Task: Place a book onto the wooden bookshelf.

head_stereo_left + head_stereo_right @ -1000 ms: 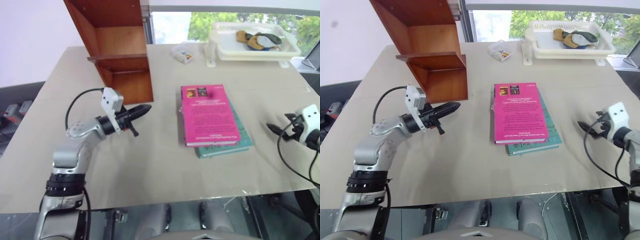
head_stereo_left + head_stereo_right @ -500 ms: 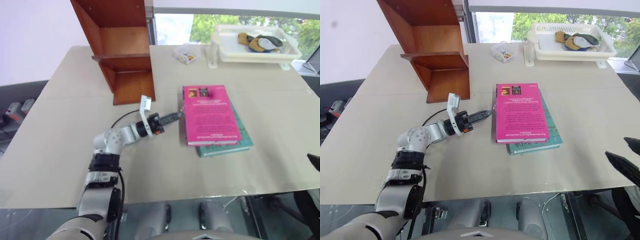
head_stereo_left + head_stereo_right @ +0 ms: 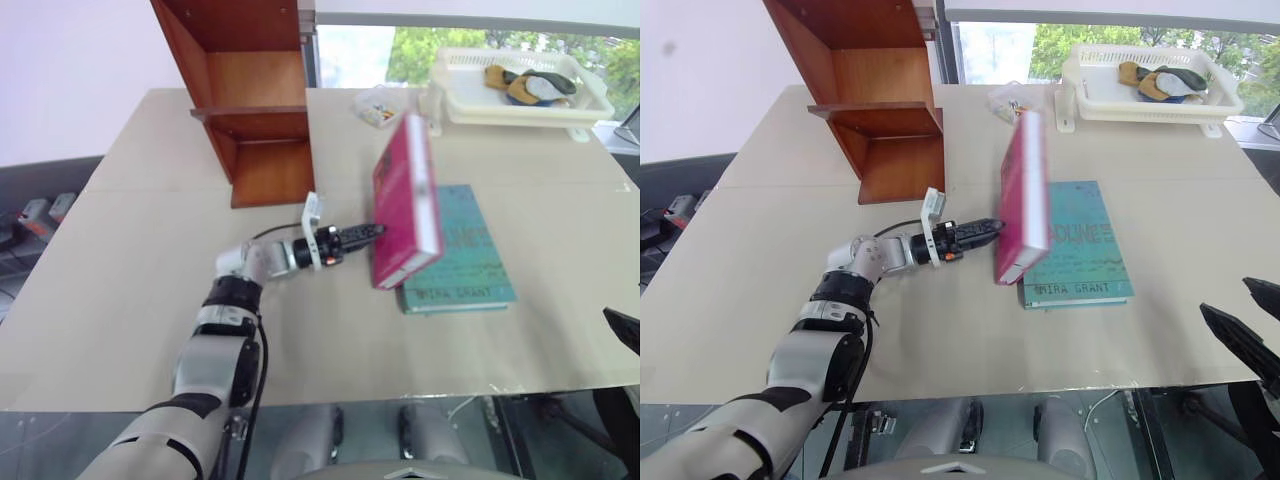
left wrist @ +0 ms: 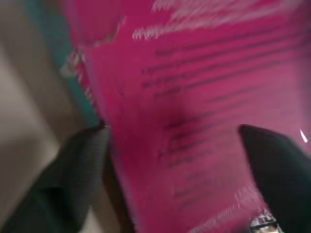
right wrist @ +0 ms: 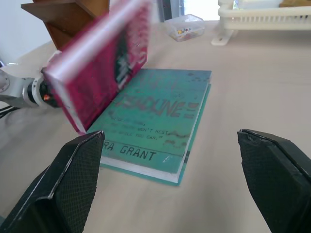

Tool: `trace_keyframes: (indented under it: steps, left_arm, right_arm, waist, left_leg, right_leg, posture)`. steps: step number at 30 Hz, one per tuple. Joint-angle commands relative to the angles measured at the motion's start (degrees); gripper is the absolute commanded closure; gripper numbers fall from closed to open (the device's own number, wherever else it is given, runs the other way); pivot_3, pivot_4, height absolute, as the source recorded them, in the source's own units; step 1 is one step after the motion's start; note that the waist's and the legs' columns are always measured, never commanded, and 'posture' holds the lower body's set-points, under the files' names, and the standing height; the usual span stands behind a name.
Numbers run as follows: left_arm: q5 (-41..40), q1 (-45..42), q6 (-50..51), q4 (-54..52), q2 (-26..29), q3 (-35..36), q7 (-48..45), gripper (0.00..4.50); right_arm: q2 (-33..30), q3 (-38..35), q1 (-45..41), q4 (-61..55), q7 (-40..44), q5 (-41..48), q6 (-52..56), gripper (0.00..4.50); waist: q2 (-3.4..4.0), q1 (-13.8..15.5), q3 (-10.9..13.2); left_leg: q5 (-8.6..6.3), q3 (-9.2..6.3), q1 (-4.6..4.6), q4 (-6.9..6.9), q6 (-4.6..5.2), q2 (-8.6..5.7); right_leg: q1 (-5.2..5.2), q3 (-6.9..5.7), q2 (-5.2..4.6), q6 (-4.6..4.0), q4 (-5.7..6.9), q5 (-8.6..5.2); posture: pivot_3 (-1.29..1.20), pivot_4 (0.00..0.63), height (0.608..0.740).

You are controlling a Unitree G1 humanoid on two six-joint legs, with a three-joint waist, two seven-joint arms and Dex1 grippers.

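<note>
Presently I am at the pick-up step: my left gripper (image 3: 372,232) reaches level across the beige tabletop (image 3: 140,300) and meets the left long edge of the bright pink rectangular paperback book (image 3: 404,200), which stands tipped up on that near edge, its cover raised steeply off the teal-green book (image 3: 460,250) that lies flat beneath and beside it. In the left wrist view the 2 black fingers (image 4: 73,174) stand spread wide in front of the pink cover, 1 at its edge and 1 over its face; I judge that they face the book rather than pinch it, so the grip is not yet made. My right gripper (image 5: 170,174) hangs back at the near right of the table, its 2 fingers wide apart and holding nothing, aimed toward both books. The reddish-brown wooden bookshelf (image 3: 250,100) stands at the far left of the table, well apart from the pink book, its boards bare where I can see them. The next move, as I judge it, calls for pressing the left fingers together on the tilted book before it topples, then lifting it clear of the teal-green book and carrying it left toward a shelf opening.
</note>
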Motion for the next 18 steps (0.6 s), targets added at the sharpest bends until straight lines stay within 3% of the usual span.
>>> trace_keyframes:
  steps: [1,10,18]
  left_arm:
    - [1.3,-2.3,-1.0,4.4,-1.7,1.5,0.6,0.04]
    - [4.4,-3.6,-2.9,6.7,-2.8,1.9,-1.6,0.04]
    - [-1.6,-3.4,0.8,-7.9,-3.1,5.2,-4.7,0.04]
  right_arm:
    - [-0.9,-0.2,0.3,-0.8,-0.2,0.2,-1.8,0.0]
    - [-2.2,0.1,0.1,-0.5,-0.8,0.9,-2.3,0.0]
    - [-2.5,1.5,-0.4,-0.3,-1.2,0.8,-2.5,0.0]
  waist:
    - [0.0,0.1,0.0]
    - [0.03,0.1,0.0]
    - [-0.03,0.0,0.0]
  left_leg:
    - [0.0,0.0,0.0,0.0,0.0,0.0]
    - [0.0,0.0,0.01,0.01,-0.01,-0.04]
    - [-0.01,-0.02,-0.14,-0.04,-0.01,-0.04]
  right_leg:
    - [0.0,0.0,0.0,0.0,0.0,0.0]
    - [0.02,-0.02,-0.19,0.01,0.01,0.01]
    - [-0.12,0.04,-0.3,0.0,-0.03,0.01]
  posture:
    - [0.0,0.15,0.74]
    - [0.0,0.15,0.74]
    - [0.0,0.15,0.74]
